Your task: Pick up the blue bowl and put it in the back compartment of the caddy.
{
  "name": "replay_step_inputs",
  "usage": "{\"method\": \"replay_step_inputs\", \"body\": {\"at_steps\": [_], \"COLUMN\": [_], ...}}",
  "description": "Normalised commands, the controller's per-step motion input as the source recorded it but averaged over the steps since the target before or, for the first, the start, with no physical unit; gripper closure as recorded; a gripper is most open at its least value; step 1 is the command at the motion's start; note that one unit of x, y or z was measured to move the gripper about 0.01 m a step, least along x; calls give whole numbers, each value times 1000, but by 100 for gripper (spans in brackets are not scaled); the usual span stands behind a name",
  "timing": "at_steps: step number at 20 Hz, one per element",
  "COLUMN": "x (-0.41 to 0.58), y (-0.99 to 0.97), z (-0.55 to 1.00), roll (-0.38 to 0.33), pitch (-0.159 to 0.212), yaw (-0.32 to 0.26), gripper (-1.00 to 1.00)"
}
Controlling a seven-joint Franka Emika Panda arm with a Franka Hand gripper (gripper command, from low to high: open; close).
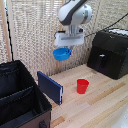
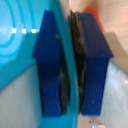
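The blue bowl (image 1: 61, 53) hangs in the air above the wooden table, held by its rim in my gripper (image 1: 69, 46), which is shut on it. In the wrist view the gripper (image 2: 71, 65) has its blue finger pads (image 2: 50, 65) pinching the bowl's thin rim, with the bowl's (image 2: 17, 45) bright-blue inside filling one side. The black fabric caddy (image 1: 20, 95) stands at the exterior view's lower left, split by a divider (image 1: 17, 92); its back compartment (image 1: 12, 77) lies below and to the left of the bowl.
A red cup (image 1: 82, 86) stands on the table. A dark-blue flat panel (image 1: 50, 86) stands upright beside the caddy. A black hard-shelled appliance box (image 1: 108, 52) sits at the exterior view's right. A slatted screen (image 1: 30, 30) runs behind.
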Motion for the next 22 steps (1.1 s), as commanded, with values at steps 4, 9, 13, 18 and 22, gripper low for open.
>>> {"method": "replay_step_inputs", "body": {"at_steps": [4,9,13,18,22], "x": [-46,-58,-36,-9,0], "y": [703,796,860,931,961], "z": [653,518,381,219,166], "roll": [118,69,24,0,0], "pitch": [0,-1,0,0,0], "yaw": [-35,-23,-15,-8,0], "gripper": [100,100,100,100,100]}}
